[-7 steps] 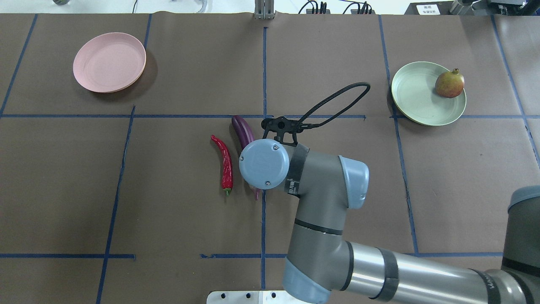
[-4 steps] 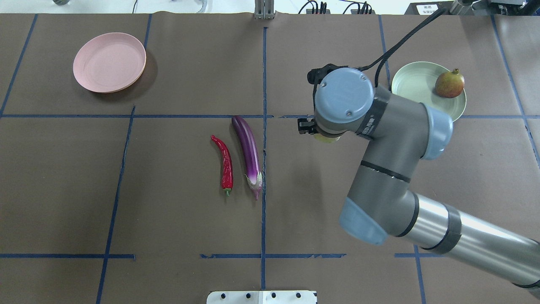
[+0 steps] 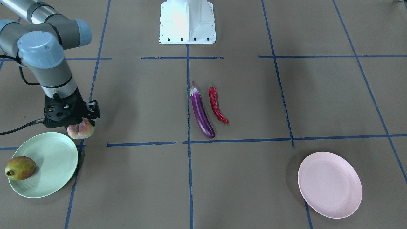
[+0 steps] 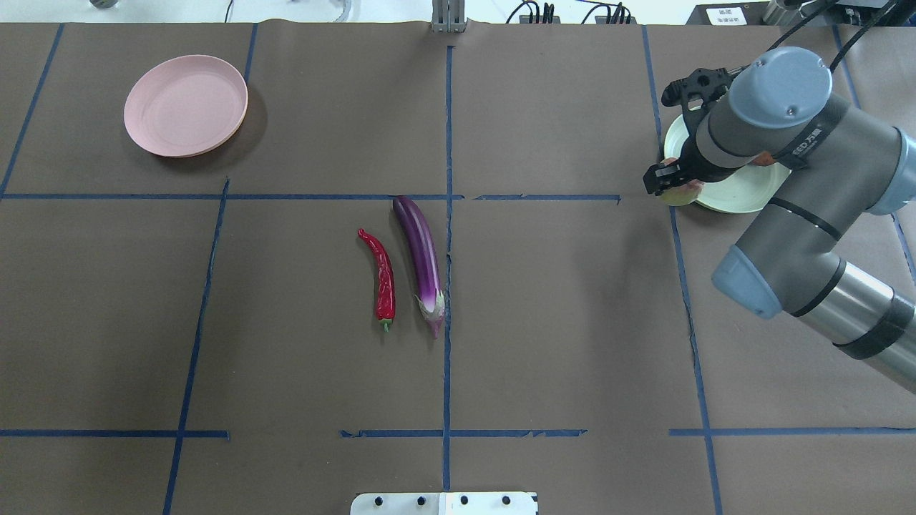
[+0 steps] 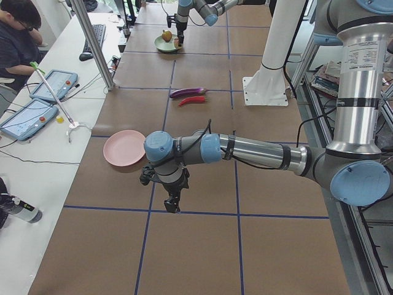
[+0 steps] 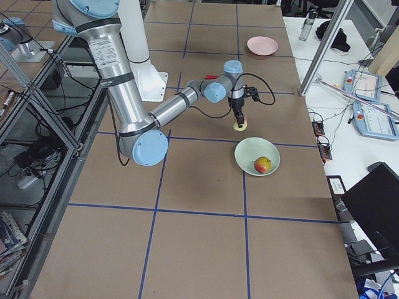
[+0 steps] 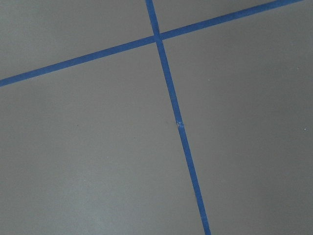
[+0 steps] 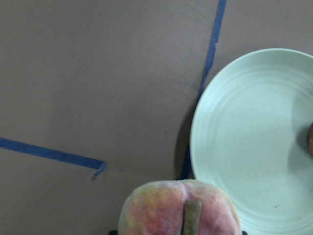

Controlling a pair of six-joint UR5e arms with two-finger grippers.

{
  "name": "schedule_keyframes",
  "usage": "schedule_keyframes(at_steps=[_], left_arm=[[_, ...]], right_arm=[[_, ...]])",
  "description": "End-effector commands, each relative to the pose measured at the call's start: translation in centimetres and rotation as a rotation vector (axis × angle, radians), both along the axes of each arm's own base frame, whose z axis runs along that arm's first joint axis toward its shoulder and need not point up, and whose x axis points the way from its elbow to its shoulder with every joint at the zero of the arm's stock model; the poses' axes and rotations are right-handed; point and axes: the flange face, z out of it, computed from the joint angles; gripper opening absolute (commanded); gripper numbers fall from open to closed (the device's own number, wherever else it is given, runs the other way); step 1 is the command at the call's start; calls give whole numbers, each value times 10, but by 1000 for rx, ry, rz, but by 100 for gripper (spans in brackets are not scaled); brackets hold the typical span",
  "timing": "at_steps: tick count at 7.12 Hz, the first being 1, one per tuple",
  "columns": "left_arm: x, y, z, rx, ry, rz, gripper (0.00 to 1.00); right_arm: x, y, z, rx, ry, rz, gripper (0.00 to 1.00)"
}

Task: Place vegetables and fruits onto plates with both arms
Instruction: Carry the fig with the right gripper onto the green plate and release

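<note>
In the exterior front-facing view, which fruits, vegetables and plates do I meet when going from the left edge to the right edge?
pomegranate, lying on the green plate → peach → eggplant → chili pepper → pink plate

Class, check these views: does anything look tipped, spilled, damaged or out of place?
Nothing stands out. The eggplant and chili pepper lie side by side, intact; the pomegranate sits on the green plate; the right gripper holds the peach whole, near that plate's rim.
</note>
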Motion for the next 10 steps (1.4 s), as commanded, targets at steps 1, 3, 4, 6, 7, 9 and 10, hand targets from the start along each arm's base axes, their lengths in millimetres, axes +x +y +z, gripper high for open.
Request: schedule_keyframes(at_steps=[1, 3, 4, 6, 7, 9, 10], left_arm=[[0, 0, -1, 1, 0, 1, 100], [0, 0, -2, 4, 0, 1, 100], [0, 0, -3, 5, 0, -1, 100], [0, 0, -8, 15, 0, -1, 100], [0, -1, -10, 20, 0, -1, 100], [0, -3, -20, 41, -1, 1, 100], [2, -4, -29, 61, -10, 8, 100]], right_arm=[[28, -30, 70, 13, -32, -28, 7], [55, -45, 87, 28, -13, -44, 25], [56, -43, 91, 18, -12, -40, 82], [57, -42, 74, 25, -43, -36, 100], [79, -51, 62, 15, -74, -8, 100], [186, -65, 40, -84, -159, 51, 100], [226, -57, 48, -69, -139, 0, 100]])
